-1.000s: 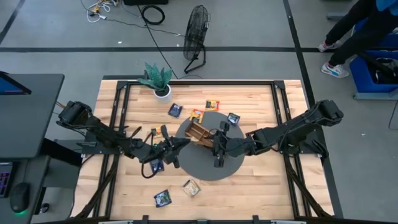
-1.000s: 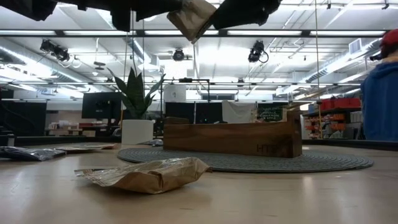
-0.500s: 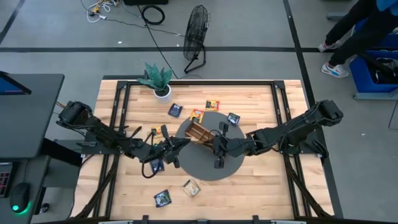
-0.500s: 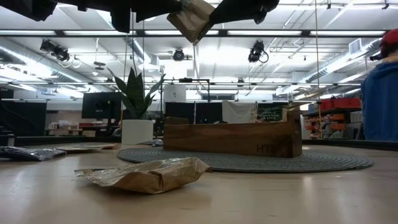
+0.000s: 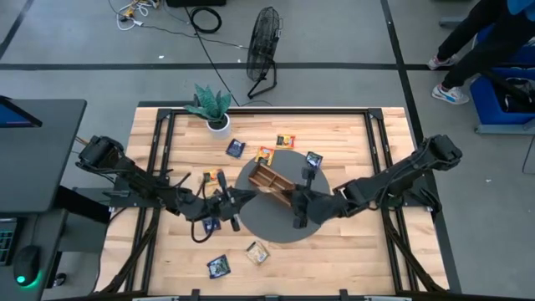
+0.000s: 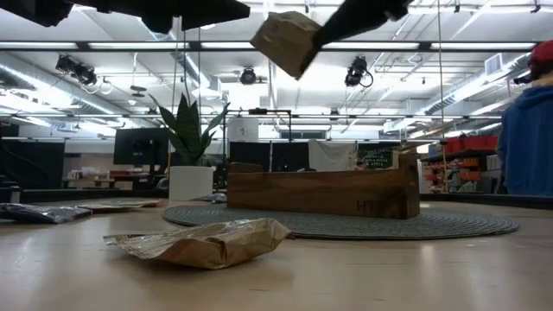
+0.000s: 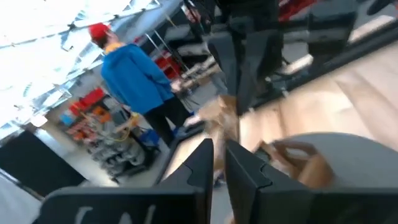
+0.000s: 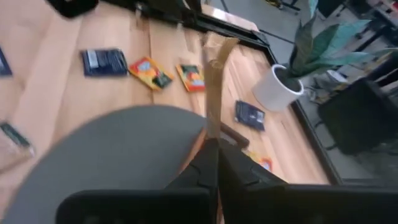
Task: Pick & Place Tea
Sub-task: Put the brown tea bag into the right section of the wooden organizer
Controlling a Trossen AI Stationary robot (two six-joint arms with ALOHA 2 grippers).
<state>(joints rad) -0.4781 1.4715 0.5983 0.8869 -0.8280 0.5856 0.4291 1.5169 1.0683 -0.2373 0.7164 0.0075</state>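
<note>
Two arms reach in over the surface (image 5: 351, 134), one from each side, and meet above the one round grey mat (image 5: 272, 226). The right hand (image 8: 211, 146) is clenched on one pale beige sachet (image 6: 289, 41). It pinches the sachet by its edge and holds it up in the air over the mat, just beside the near end of the one long wooden tray (image 5: 269, 178), clear of both. The left hand (image 5: 230, 203) hovers at the mat's left rim, close to the right one. Whether it is released or clenched cannot be told, and nothing shows in it. Nine more sachets lie flat on the surface. Four are dark: one (image 5: 236, 149) near the plant, one (image 5: 313, 159) at the mat's far edge, one (image 5: 209, 224) under the left arm and one (image 5: 218, 266) by the near edge. Four are orange-yellow: one (image 5: 286, 140) and another (image 5: 264, 155) lie beyond the tray, and two more lie to the left of the mat. One is a crumpled beige sachet (image 5: 257, 252) just in front of the mat. With the held one that makes ten in all. One potted plant (image 5: 213, 109) stands at the far left corner. Beyond the surface, one fan (image 5: 266, 42) stands on the floor and one person (image 5: 481, 33) is at the far right.
</note>
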